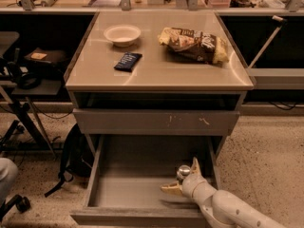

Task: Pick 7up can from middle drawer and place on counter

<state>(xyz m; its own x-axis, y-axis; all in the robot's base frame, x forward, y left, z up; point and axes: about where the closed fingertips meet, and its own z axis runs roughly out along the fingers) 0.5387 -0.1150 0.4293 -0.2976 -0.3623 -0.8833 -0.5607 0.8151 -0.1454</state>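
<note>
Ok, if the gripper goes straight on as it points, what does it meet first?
The 7up can, right between the open fingers of the gripper inside the middle drawer; how close is hard to judge.

The counter (156,75) is glossy beige with a thin grey edge. Near its back left corner sits a pale cream bowl (122,34). Toward the left edge lies a dark-blue packet (128,61) with faint pale print. By the back right corner is a brown-and-yellow snack bag (192,44) with white lettering. Under the front edge, the upper drawer front (142,121) is grey-brown with pale scratch marks. The middle drawer (123,191) is plain grey-brown and smooth grey inside. Below the front right corner, the cream-white gripper (179,176) spreads its 2 fingers beside the 7up can (183,170), which has a silver lid and a dark body. The floor (266,146) is speckled beige.
</note>
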